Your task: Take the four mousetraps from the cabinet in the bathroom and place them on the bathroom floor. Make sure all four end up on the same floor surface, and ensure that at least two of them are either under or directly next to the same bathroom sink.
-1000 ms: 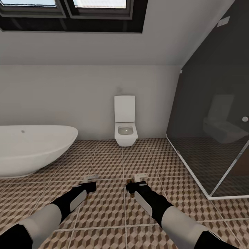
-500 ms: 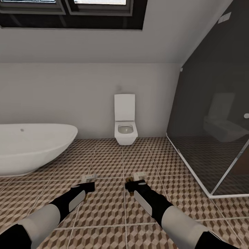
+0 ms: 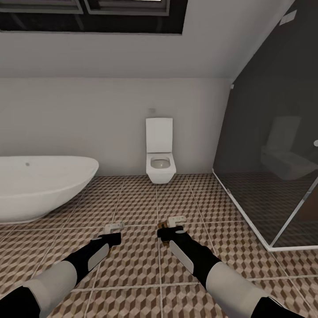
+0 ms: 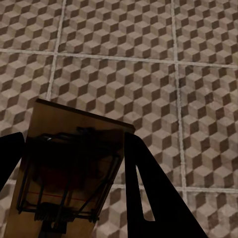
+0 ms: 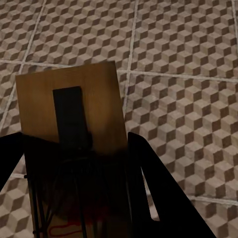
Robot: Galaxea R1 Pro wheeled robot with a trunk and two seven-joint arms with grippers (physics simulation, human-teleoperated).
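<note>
— Has anything moved?
— Only the view tipped down. Each black gripper, left [image 3: 115,239] and right [image 3: 164,233], grips a small tan wooden mousetrap [image 4: 74,168] [image 5: 74,144] over the cube-patterned tiled floor [image 3: 141,265].
— Next?
— Probably find the sink, then lower them.

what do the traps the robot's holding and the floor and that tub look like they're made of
Traps: tan wood boards by the faint grain, matte, carrying dark wire that looks like metal; each sits between a pincer's fingers. Floor: ceramic tile, probably, judging by the square slabs, pale grout lines and printed cube pattern. Tub: smooth glossy white, likely acrylic or porcelain; the render leaves that open.
</note>
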